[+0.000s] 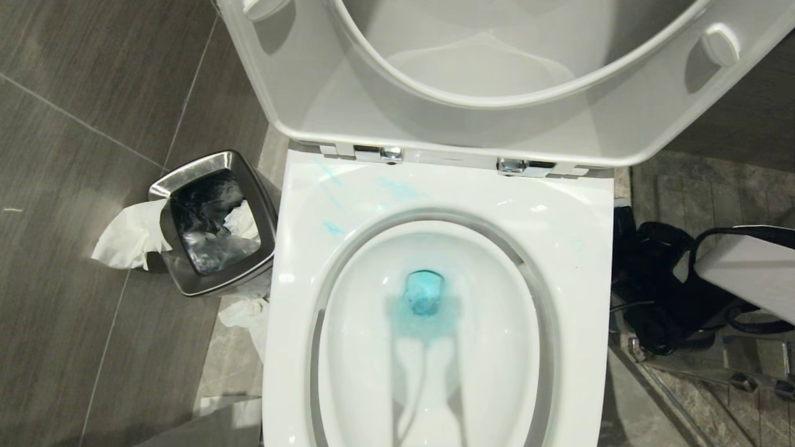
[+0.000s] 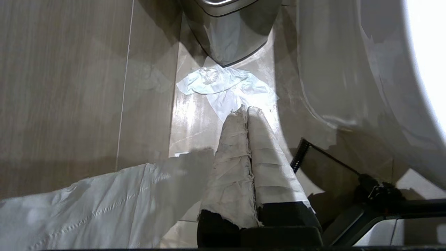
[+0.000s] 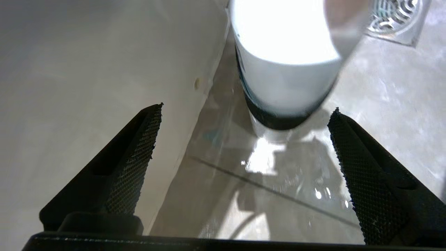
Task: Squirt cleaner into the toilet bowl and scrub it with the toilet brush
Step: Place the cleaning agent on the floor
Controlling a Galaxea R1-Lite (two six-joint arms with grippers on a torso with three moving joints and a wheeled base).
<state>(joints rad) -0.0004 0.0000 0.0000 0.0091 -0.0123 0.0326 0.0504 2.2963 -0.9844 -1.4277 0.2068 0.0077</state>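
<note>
In the bowl [image 1: 435, 347], cut off at the near edge, blue cleaner [image 1: 423, 304] pools round the drain, with faint smears on the rim's far-left corner. The brush is nowhere visible, and no writing is legible. Left gripper [image 2: 248, 111] is clenched empty over floor tissue [image 2: 223, 85]; right gripper [image 3: 244, 139] is spread wide before a blurred white cylinder [image 3: 285, 69].

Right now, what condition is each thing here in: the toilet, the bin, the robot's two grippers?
toilet bowl: seat and lid both raised.
cleaner: already in, tinting the water blue, with thin smears on the rim.
waste bin: open, dark liner inside, white paper hanging over its edge.
left gripper: shut, holding nothing, low over the floor by the bin.
right gripper: open, empty, facing a white container on the floor.
</note>
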